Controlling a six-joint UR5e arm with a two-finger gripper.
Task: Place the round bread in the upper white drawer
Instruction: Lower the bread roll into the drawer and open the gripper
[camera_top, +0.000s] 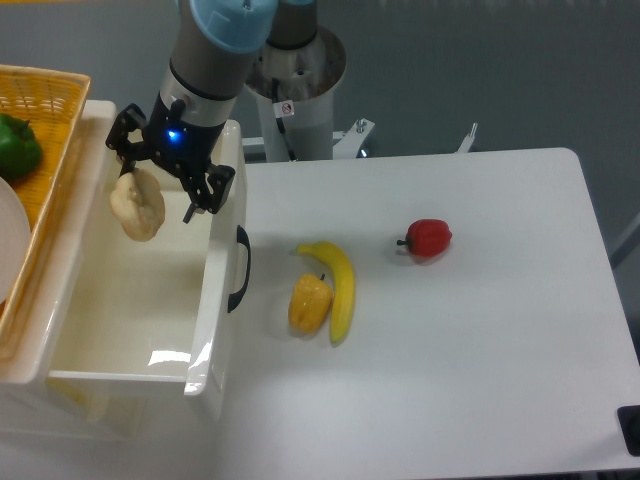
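Observation:
The round bread (138, 205) is a pale beige lumpy bun, seen inside the outline of the upper white drawer (215, 330). The drawer is pulled open, with its black curved handle (240, 268) on the front. My gripper (158, 180) hangs over the back of the drawer with its fingers spread wide, open. The bread sits just below the left finger (124, 135) and away from the right finger (200, 195). I cannot tell whether the bread rests on the drawer floor.
A yellow woven basket (50, 110) with a green pepper (18, 145) stands left of the drawer. On the table lie a banana (340, 285), a yellow-orange bell pepper (310, 303) and a red pepper (429, 238).

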